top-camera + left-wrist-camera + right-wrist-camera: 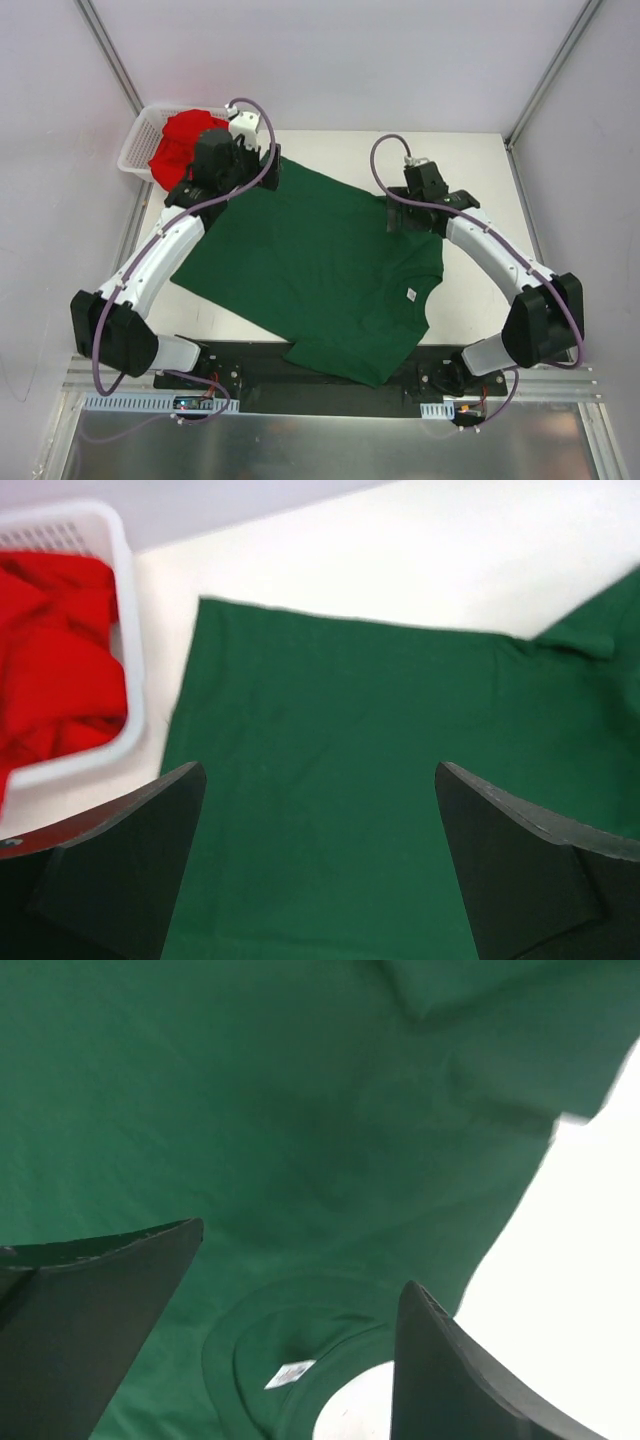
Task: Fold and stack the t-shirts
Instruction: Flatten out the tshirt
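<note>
Green t-shirt (310,270) spread flat mid-worktop (470,170), hem toward far-left corner | red t-shirt (180,140) heaped in basket (135,150) by that corner | left gripper (318,775), right gripper (300,1258): jaws apart, empty | cloth likely soft, light, limp; pinch hem corners or shoulders

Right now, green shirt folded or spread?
Spread: the green shirt lies flat in one layer on the table, whole outline showing.

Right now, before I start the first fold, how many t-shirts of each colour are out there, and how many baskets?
Dark green t-shirt: 1, spread out flat
Red t-shirt: 1, crumpled in the basket
White mesh basket: 1
Total: 3
</note>
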`<action>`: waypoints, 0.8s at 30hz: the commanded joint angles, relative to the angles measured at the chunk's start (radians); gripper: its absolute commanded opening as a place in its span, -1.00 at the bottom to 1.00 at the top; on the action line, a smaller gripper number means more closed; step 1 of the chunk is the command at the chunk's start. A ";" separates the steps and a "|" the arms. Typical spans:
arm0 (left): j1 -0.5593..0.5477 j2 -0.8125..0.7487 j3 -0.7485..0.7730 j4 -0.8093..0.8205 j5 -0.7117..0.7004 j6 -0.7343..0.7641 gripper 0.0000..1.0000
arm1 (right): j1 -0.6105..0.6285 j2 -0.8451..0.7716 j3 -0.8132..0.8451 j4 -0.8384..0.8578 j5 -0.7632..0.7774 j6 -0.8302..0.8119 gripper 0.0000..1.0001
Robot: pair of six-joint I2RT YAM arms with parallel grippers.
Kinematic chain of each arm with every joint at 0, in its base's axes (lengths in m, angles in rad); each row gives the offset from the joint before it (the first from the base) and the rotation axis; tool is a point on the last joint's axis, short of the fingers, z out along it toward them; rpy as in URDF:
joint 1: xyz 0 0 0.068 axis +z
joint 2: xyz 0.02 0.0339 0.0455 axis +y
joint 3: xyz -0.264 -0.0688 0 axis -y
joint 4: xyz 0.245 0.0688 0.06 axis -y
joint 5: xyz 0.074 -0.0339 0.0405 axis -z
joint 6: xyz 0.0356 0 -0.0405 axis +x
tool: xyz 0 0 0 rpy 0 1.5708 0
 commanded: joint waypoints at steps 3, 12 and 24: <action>-0.047 -0.092 -0.130 -0.025 0.003 -0.076 0.99 | 0.018 0.074 -0.057 0.027 -0.042 0.054 0.64; -0.100 -0.177 -0.204 -0.030 -0.041 -0.087 0.98 | 0.023 0.374 0.243 -0.013 0.159 -0.055 0.57; -0.100 -0.258 -0.247 -0.057 -0.090 -0.066 0.99 | 0.004 0.554 0.397 -0.018 0.283 -0.112 0.38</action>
